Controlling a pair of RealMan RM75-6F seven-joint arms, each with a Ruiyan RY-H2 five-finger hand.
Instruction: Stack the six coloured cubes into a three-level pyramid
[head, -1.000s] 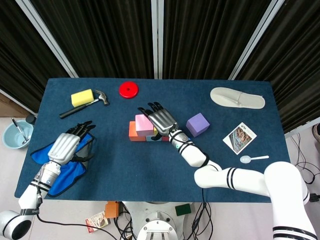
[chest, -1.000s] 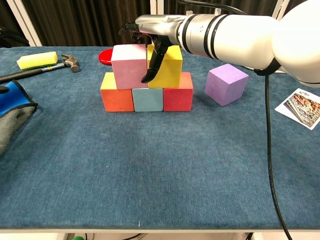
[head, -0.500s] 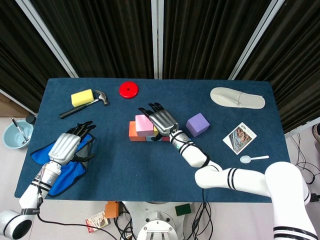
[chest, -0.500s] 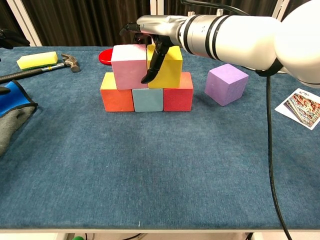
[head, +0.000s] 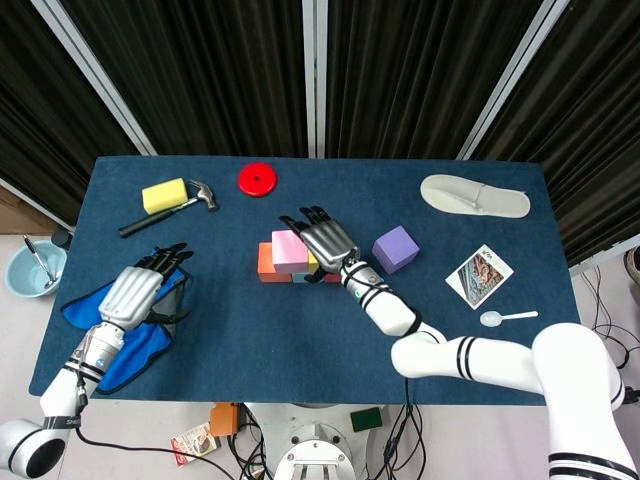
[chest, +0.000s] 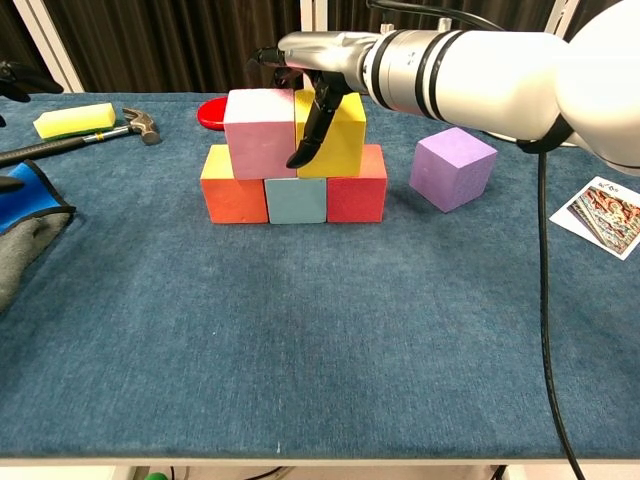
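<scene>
Barely anything is changing since a second ago, honestly: my right hand (chest: 318, 75) is just creeping a touch to the right over the yellow cube (chest: 331, 132), and the cubes themselves aren't budging. That hand is sitting on top of the yellow cube with a finger draped down its front face, so I'm reading it as resting on or loosely holding the cube, though I can't tell if it's actually squeezing it or already letting go. My left hand (head: 135, 290) is hanging out well to the left of the stack over the blue cloth (head: 125, 345), fingers apart, holding nothing. Progress-wise I'm feeling pretty good: the bottom row is done, orange cube (chest: 232, 185), light blue cube (chest: 296, 199) and red cube (chest: 356, 184) touching side by side, and the second level is sitting on them, pink cube (chest: 259, 132) right beside the yellow one. What's left is the purple cube (chest: 453, 166), which is waiting on the table just right of the stack and needs to go on top as the peak. Count check: six cubes total, one of each colour, five stacked and one loose. Also one hammer (head: 170, 209), one yellow sponge (head: 164, 194) and one red disc (head: 257, 179) lying behind the stack.
</scene>
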